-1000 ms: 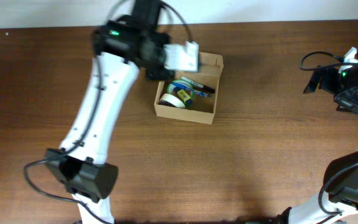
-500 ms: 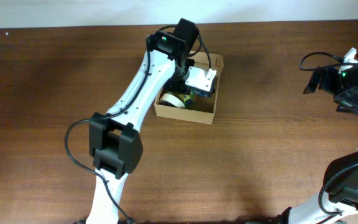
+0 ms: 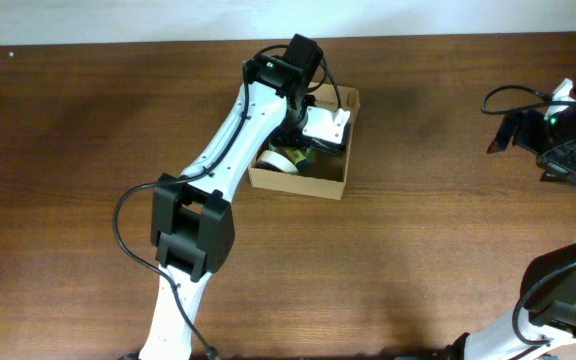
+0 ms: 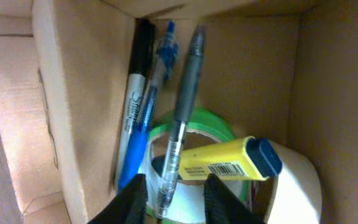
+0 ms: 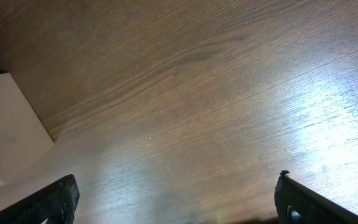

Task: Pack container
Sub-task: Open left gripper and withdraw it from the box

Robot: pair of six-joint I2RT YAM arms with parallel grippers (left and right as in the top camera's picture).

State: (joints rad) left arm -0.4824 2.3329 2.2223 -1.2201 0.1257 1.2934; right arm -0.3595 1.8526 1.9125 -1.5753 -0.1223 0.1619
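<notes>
The step in hand seems to be the setting of a pen into the container (image 3: 298, 184), which stands open on the table (image 3: 418, 260) towards its far edge. The left gripper (image 4: 176, 190) is down inside the box. Its fingers (image 4: 132, 199) stand a moderate gap apart, and a grey pen (image 4: 184, 106) runs between them without being pinched (the gap looks wider than the pen, so I judge it as not gripped). Beside it lie a black marker (image 4: 135, 106), a blue pen (image 4: 146, 130), a green tape roll (image 4: 213, 121), a yellow highlighter (image 4: 222, 163) and a pale tape roll (image 4: 300, 180).

The next move probably calls for a straight lift out of the box, so that the fingers neither drag the pen nor catch the cardboard wall.

The right gripper (image 5: 176, 186) is spread wide over bare wood, well apart from the box.

From overhead the left arm covers much of the box, and I cannot make out the flap lid. In the wrist view the lower ends of the pens are visible. A pale slab (image 5: 5, 124) at the edge of the right wrist view I cannot identify.
</notes>
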